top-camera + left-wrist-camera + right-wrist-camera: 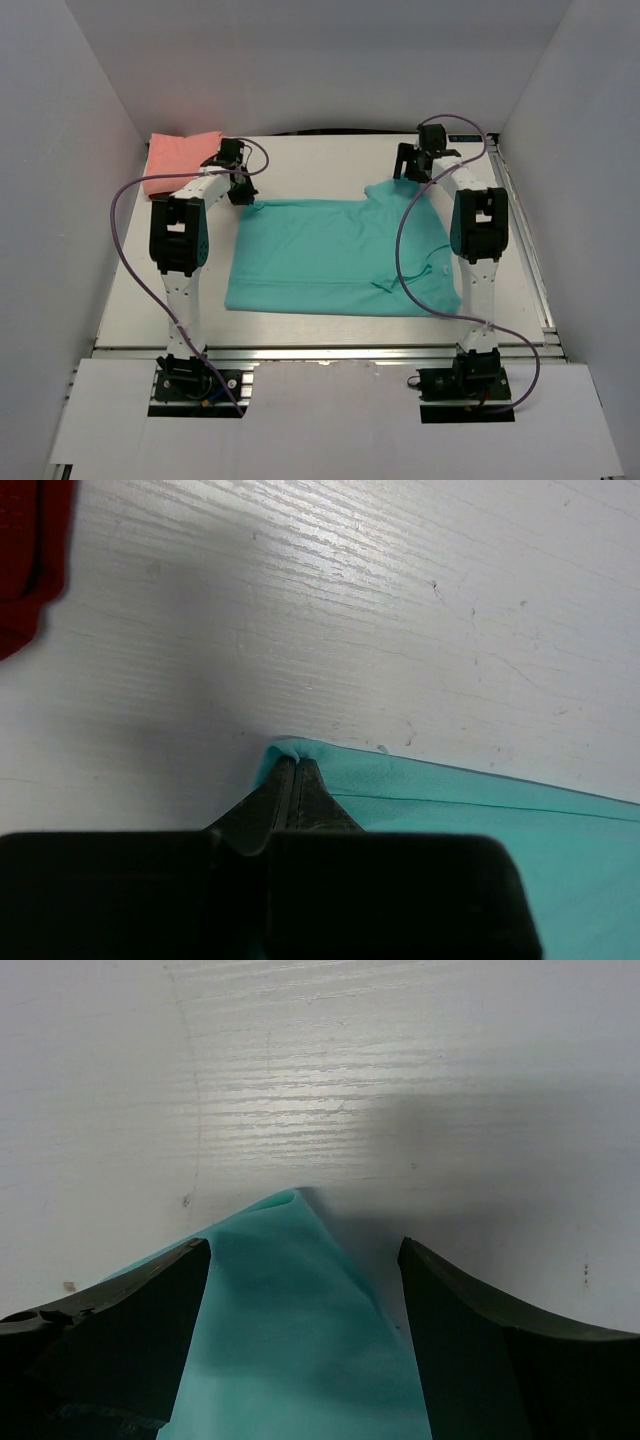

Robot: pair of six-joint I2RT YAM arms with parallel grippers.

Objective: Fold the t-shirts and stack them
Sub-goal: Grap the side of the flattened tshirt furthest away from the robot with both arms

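Observation:
A teal t-shirt (340, 255) lies spread flat on the middle of the table. My left gripper (245, 196) is at its far left corner. In the left wrist view the gripper (290, 763) is shut on that teal corner (480, 820), the cloth pinched at the tips. My right gripper (406, 177) is at the shirt's far right corner. In the right wrist view it (305, 1252) stands open, with a raised fold of teal cloth (290, 1330) between its fingers (170, 1300). A salmon-pink t-shirt (178, 160) lies folded at the back left. A piece of dark red cloth (25, 560) shows at the top left of the left wrist view.
White walls enclose the table (320, 160) on the left, back and right. Purple cables (130, 250) loop from both arms, and the right one hangs over the teal shirt's near right part. The metal rail (320, 350) runs along the near edge.

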